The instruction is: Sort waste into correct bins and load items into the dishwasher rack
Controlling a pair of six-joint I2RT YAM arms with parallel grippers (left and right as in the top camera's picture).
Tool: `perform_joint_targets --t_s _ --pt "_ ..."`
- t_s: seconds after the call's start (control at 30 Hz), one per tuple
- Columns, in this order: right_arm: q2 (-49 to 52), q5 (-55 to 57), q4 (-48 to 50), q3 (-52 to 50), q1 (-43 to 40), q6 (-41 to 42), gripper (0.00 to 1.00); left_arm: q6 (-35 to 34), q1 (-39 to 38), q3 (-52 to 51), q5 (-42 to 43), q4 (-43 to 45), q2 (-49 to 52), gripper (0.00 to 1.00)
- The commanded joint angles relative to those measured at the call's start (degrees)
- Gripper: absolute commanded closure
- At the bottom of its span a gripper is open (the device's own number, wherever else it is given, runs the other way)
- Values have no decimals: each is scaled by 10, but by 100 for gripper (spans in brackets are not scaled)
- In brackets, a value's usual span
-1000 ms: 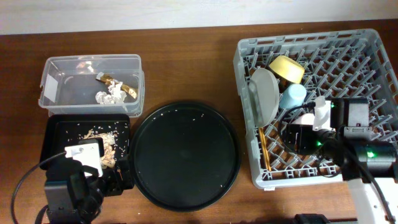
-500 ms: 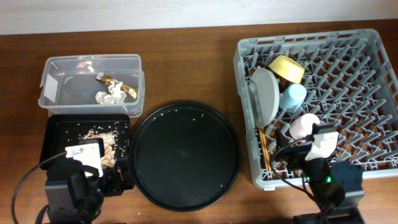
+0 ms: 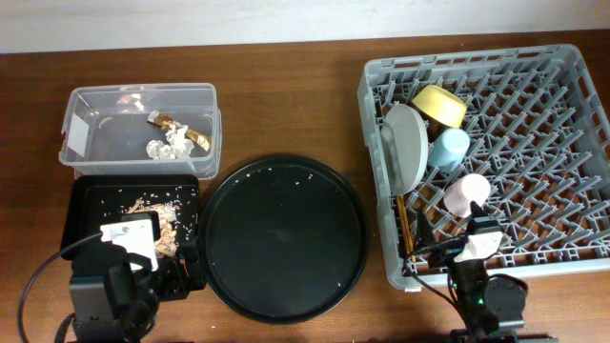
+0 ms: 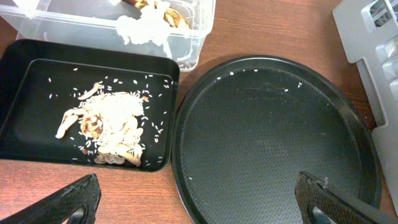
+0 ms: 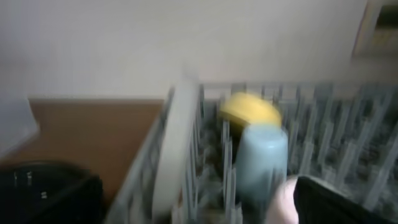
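The grey dishwasher rack (image 3: 534,133) at the right holds the grey-green plate (image 3: 406,143) on edge, the yellow bowl (image 3: 439,105), the blue cup (image 3: 449,148), the pink cup (image 3: 467,193) and the chopsticks (image 3: 403,225). The clear tub (image 3: 95,119) holds white tissue (image 3: 170,146) and gold wrapper (image 3: 178,130). The black rectangular tray (image 3: 91,195) holds food scraps (image 4: 109,121). My left gripper (image 4: 196,186) is open and empty, well above the table's front left. My right gripper (image 5: 199,199) is open and empty at the rack's front edge, and the right wrist view is blurred.
A large round black tray (image 3: 283,238) with a few pale crumbs lies between the bins and the rack; it also shows in the left wrist view (image 4: 273,137). The rack's corner (image 4: 373,37) shows at the right of the left wrist view.
My right arm has turned its gripper and lowered it a little beside the pink cup, leaving the cup standing in the rack. The left arm has not moved.
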Motion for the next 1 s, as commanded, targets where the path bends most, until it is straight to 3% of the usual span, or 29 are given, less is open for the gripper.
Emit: perform_joint_targets --t_s 0.0,0.7,0.77,0.97 --pt "-3 -5 -4 -4 -3 -6 1 3 -1 -2 6 2 -3 1" --pt "-3 -5 -4 -4 -3 -6 1 3 -1 -2 5 2 -15 1" --pt "-3 -5 -4 -4 -3 -6 1 3 -1 -13 -25 8 -42 1" --pt "-3 -5 -4 -4 -3 -6 1 3 -30 -227 -28 195 -201 1"
